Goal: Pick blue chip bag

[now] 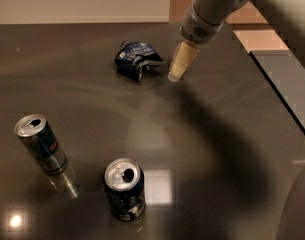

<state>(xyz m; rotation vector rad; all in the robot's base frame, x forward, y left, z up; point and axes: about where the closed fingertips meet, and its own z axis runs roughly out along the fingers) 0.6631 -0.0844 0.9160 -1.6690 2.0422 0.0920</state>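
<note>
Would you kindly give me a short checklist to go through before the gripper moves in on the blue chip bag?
1. Target in view: ok. The blue chip bag lies crumpled on the table, with nothing covering it.
2. Gripper near target: ok. The gripper is close beside the bag's edge, on the picture's right.
3. Gripper lined up over the bag: not ok. It sits off to the side, not above the middle.
4. Gripper height above the table: cannot tell.
5. Other things out of the way: ok. The left can and the front can stand upright well away from the bag.
6. Bag grasped: not ok, not yet done.
</note>
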